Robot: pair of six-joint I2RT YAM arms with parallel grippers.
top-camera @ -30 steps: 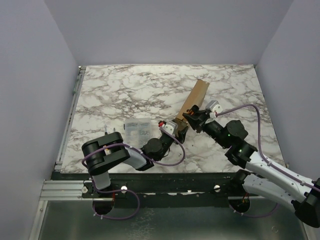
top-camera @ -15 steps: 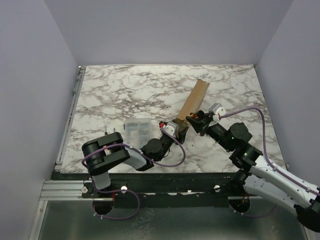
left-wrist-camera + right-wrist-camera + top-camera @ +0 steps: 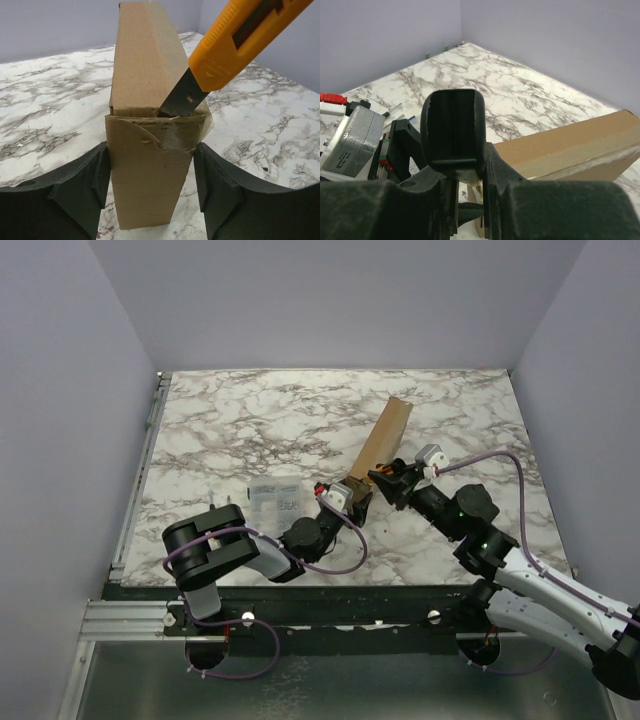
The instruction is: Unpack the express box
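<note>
The express box (image 3: pixel 385 435), a flat brown cardboard mailer, stands on its long edge on the marble table. My left gripper (image 3: pixel 352 498) is shut on its near end, with a black finger (image 3: pixel 97 182) pressed against each face of the box (image 3: pixel 145 60). My right gripper (image 3: pixel 392 480) is shut on an orange utility knife (image 3: pixel 235 40). The knife's blade (image 3: pixel 182 97) is stuck into the taped seam at the box's near top corner, where the tape is torn. In the right wrist view the knife's black butt (image 3: pixel 452 125) fills the jaws, and the box (image 3: pixel 570 145) lies behind it.
A small clear plastic organizer case (image 3: pixel 275 502) lies on the table just left of the left gripper. The marble tabletop (image 3: pixel 260 420) is enclosed by lilac walls on three sides. A metal rail (image 3: pixel 135 480) runs along its left edge.
The right gripper and knife drew back slightly toward the right, then returned to the box's near corner. The box's far end swung a little to the left. The left gripper kept its hold.
</note>
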